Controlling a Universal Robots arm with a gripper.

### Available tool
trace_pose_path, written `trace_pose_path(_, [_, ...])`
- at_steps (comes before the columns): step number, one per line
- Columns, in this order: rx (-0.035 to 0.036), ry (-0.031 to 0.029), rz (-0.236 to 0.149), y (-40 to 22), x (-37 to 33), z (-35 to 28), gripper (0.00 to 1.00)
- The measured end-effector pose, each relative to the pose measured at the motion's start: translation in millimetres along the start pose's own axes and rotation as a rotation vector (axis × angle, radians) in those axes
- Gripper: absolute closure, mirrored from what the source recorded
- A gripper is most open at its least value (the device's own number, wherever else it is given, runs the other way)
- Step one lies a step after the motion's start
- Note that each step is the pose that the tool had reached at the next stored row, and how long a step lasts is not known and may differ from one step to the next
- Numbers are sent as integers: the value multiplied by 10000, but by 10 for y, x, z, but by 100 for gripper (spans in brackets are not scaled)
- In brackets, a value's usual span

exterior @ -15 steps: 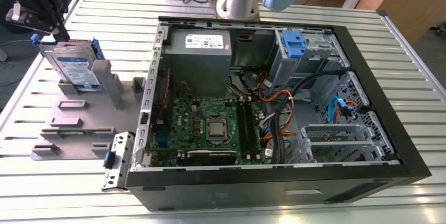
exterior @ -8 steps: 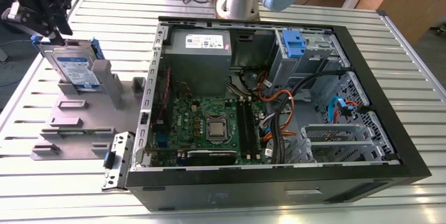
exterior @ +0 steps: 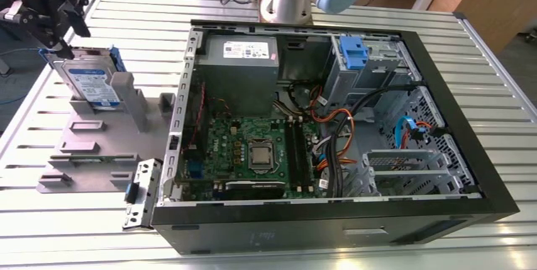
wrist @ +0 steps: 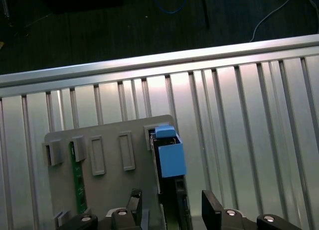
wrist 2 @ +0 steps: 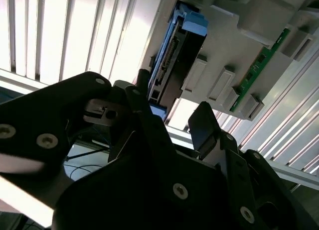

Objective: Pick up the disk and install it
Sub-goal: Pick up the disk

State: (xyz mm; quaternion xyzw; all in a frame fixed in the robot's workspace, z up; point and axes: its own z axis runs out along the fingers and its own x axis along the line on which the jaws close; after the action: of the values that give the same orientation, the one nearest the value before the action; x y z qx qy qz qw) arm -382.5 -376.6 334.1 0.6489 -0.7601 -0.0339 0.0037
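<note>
The disk (exterior: 87,84) stands on edge in the grey plastic stand (exterior: 92,150) at the exterior view's left, its white-and-blue label facing out and blue rails along its sides. My gripper (exterior: 65,48) hangs just above the disk's upper end, open. In both wrist views the black fingers (wrist 2: 135,96) sit either side of the disk's end (wrist 2: 167,65), with gaps between them and the disk. The blue rail (wrist: 169,158) lies between the fingertips (wrist: 211,204), and the gripper (wrist: 172,205) holds nothing.
An open computer case (exterior: 470,175) fills the exterior view's middle and right, with a motherboard (exterior: 256,150), a grey power-supply box (exterior: 239,62) and a blue drive bay (exterior: 353,50). A green memory stick (wrist: 77,180) sits in the stand. A metal bracket (exterior: 138,191) lies by the case on the slatted table (exterior: 50,226).
</note>
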Motion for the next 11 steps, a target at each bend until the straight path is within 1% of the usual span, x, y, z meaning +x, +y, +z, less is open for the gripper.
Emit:
trace_pose_path(2, [0,0,0,0,0,0,41])
trace_pose_path(6, [-1,1,-35,-2,1,32,41])
trace_pose_path(11, [-10,14,-260,-4,2,71,41])
